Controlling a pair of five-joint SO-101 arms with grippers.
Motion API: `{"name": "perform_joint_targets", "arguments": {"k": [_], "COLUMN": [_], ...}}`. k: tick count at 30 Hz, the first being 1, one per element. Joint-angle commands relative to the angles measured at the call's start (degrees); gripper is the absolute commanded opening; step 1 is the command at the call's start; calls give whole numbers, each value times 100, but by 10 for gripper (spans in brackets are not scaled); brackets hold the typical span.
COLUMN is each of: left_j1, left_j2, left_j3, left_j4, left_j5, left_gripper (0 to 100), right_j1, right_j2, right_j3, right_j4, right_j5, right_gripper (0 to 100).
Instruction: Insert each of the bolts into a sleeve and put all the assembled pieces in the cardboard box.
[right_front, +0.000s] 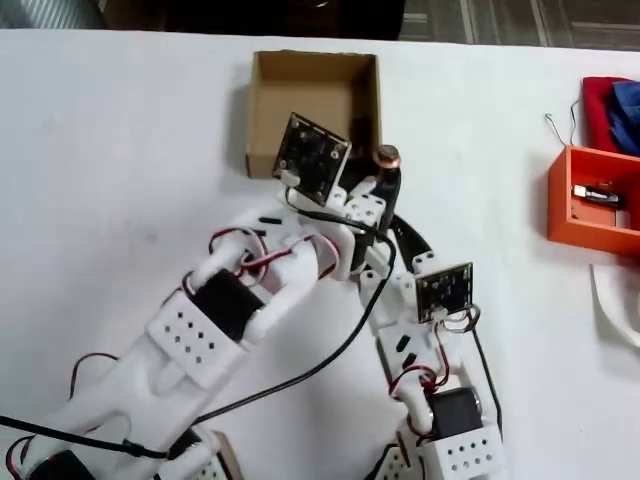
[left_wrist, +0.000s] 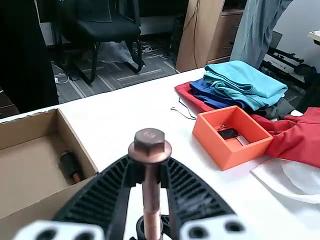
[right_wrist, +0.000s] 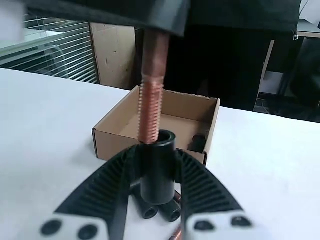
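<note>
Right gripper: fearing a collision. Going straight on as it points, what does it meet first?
Likely the near wall of the cardboard box, beyond the sleeve in the right gripper; depth is unclear.

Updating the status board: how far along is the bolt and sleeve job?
Done: one assembled piece lies in the cardboard box.
In hand: the left hand holds a bolt with its threaded tip at the mouth of the sleeve, which the right hand grips. It is not seated yet.
Left: spare sleeves and what looks like a loose bolt wait below the right hand, then boxing.
</note>
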Motion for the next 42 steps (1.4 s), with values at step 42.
{"name": "perform_joint_targets", "arguments": {"k": [42], "left_j1": [-105], "left_j2": [-26], "left_j3": [778], "left_j4": [-853], "left_j5": [369], "left_gripper": [27], "right_j1": [-13], "right_j2": [-84], "right_j3": [62], "right_j4": [-171], "right_j5": [-237], "right_gripper": [22]}}
